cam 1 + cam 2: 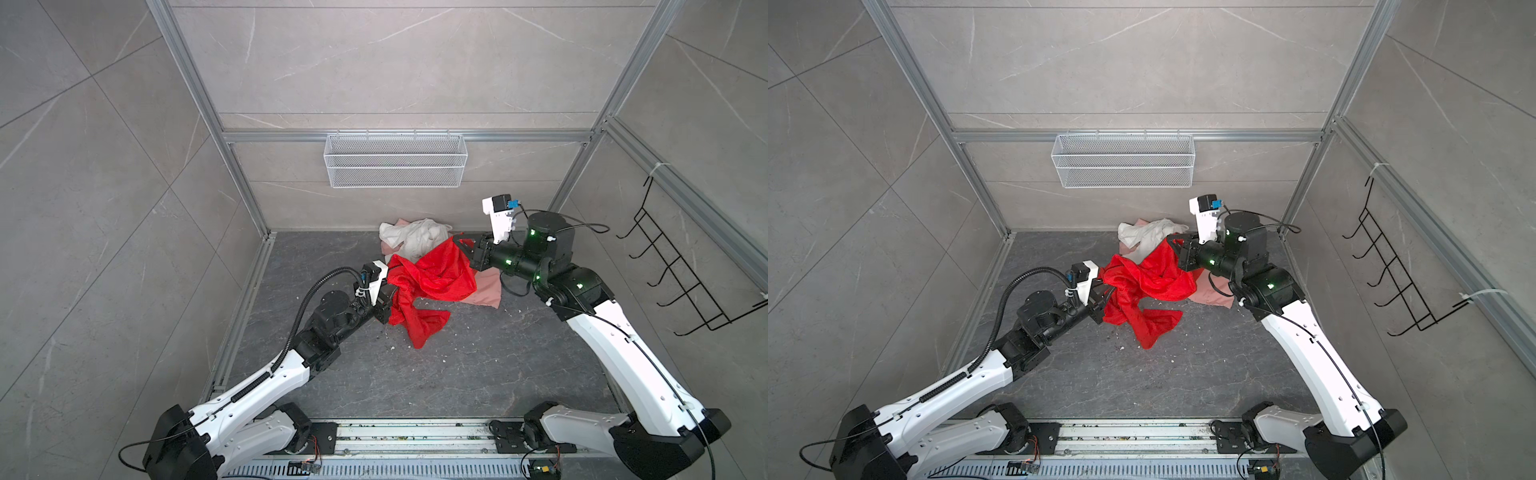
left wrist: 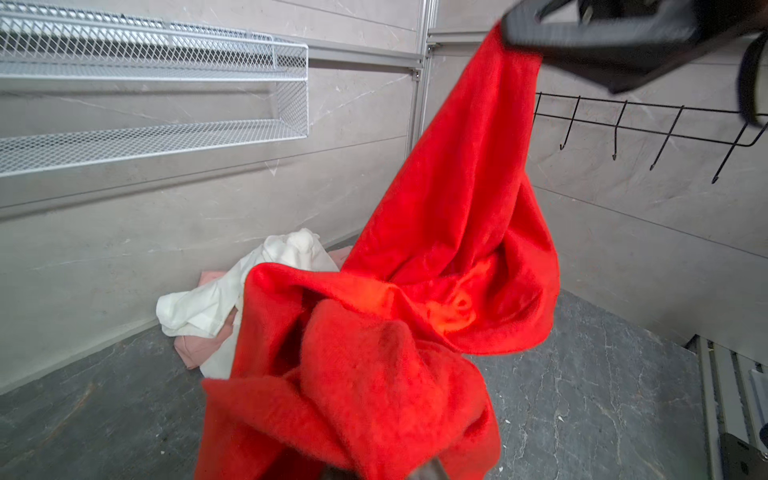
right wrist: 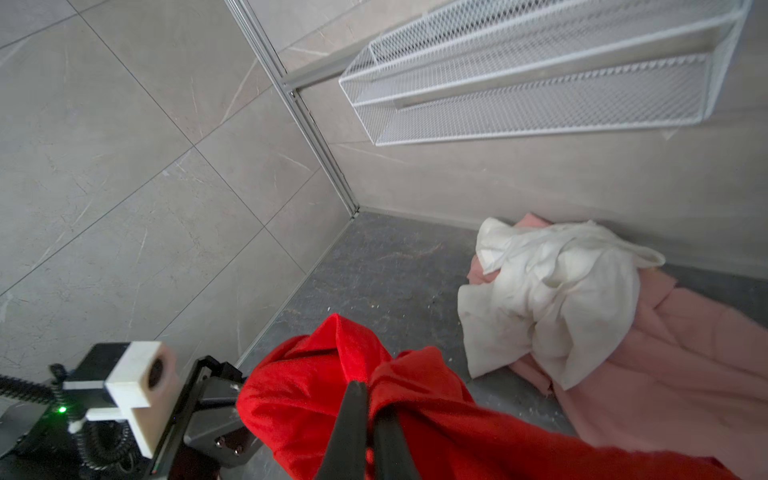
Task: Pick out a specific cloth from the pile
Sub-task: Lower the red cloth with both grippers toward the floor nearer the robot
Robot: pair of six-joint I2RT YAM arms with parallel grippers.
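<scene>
At the 1 o'clock corner of the cloth (image 1: 432, 278), my right gripper (image 1: 460, 242) is clamped tight. The right wrist view shows its fingers (image 3: 353, 419) pressed together with red fabric bunched between them. Over at 9 o'clock, my left gripper (image 1: 390, 291) is buried in red folds. Its jaws are hidden, but it is closed, and the fabric hangs from it. Between the two grips the sheet sags like a hammock, and one tail trails toward 6 o'clock onto the floor (image 1: 478, 374).

What remains of the pile, the white cloth (image 1: 415, 241) and the pink cloth (image 1: 486, 293), sits at 12 o'clock against the back wall. I cannot tell whether the red folds touch the pink.

I judge the fabric light, limp and a little slick. I would hold it by gathered corners, deep in the pads, since a shallow pinch could slide out.
</scene>
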